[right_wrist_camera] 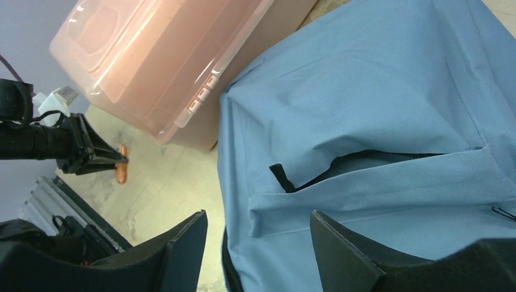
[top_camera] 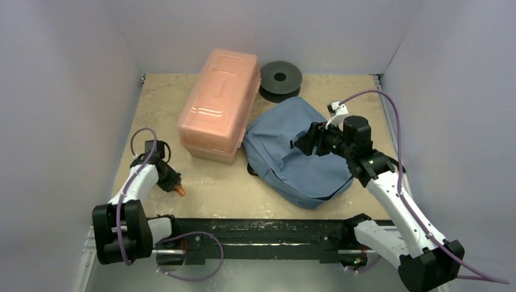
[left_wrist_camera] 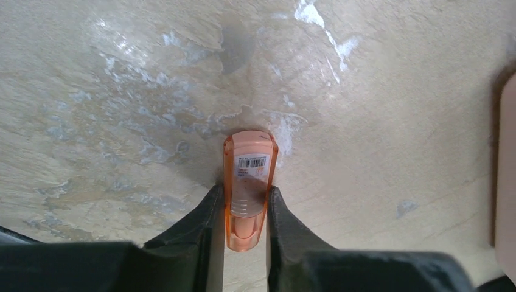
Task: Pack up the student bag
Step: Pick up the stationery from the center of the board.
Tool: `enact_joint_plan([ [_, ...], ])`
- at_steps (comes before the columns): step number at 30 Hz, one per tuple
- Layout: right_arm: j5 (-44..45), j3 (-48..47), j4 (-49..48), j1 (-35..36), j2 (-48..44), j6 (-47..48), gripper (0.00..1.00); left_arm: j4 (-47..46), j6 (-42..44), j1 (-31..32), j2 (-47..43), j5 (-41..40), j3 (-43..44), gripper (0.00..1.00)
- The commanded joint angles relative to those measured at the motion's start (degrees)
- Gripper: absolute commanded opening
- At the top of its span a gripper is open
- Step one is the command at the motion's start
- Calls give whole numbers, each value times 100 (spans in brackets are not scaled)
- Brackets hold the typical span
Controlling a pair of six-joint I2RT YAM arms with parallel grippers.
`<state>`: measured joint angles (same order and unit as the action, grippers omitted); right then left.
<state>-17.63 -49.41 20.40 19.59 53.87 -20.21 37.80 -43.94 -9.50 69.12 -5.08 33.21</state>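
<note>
Sagging below the wide right hand (right_wrist_camera: 258, 216), the student bag (right_wrist_camera: 377, 91) seems floppy, best pinched at its zipper lip (right_wrist_camera: 341, 161); left hand (left_wrist_camera: 244, 191) grips an orange case (left_wrist_camera: 251, 152).

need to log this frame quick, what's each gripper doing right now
Left gripper: closed on the small orange plastic item with a barcode label.
Right gripper: open over the student bag, holding nothing.

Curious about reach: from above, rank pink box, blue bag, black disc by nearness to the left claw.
From the left gripper:
1. pink box, just beyond it.
2. student bag, off to its right.
3. black disc, at the back wall.
</note>
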Motion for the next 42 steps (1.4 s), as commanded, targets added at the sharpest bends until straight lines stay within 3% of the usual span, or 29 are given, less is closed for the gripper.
enact_joint_plan([
  [1,-636,-131,-5,61,-206,-75,69,-185,-47,-2,-724,456,-311,9],
  [4,-1440,21,-246,317,-170,-289,77,-148,-333,403,-1734,1215,-611,5],
  [7,-2289,281,-1203,1011,58,-1196,79,-631,-1426,1688,-2940,1603,-961,4],
  [10,-2310,689,-2430,1726,327,-2330,76,-1489,-2647,2922,-3852,1309,-1117,3],
  [13,-1938,944,-3115,2238,666,-2870,72,-1952,-3280,3858,-3839,758,-782,0],
  [17,-1554,956,-3430,2641,1162,-2963,59,-2106,-3487,4842,-2837,530,120,0],
  [25,-638,1019,-3272,2739,1292,-2861,44,-2816,-3685,5489,-1708,377,683,0],
  [31,-68,961,-2841,2736,1092,-2687,28,-3188,-3735,5673,-1402,453,785,0],
  [34,88,960,-2698,2735,1036,-2624,25,-3278,-3725,5722,-1344,468,858,0],
  [35,112,956,-2669,2730,1012,-2582,20,-3298,-3714,5733,-1317,480,881,0],
  [36,214,963,-2612,2733,941,-2573,4,-3343,-3679,5731,-1272,543,913,0],
  [37,320,982,-2552,2734,869,-2593,0,-3367,-3604,5741,-1187,683,979,4],
  [38,494,969,-2380,2729,791,-2644,0,-3207,-3497,5740,-1041,795,1173,16],
  [39,768,868,-1967,2695,702,-2635,0,-2964,-3303,5736,-921,855,1415,37],
  [40,1137,758,-1460,2653,594,-2595,0,-2588,-2978,5738,-777,831,1699,49],
  [42,1660,632,-482,2406,247,-2534,0,-1681,-2274,5743,-447,665,2468,57],
])
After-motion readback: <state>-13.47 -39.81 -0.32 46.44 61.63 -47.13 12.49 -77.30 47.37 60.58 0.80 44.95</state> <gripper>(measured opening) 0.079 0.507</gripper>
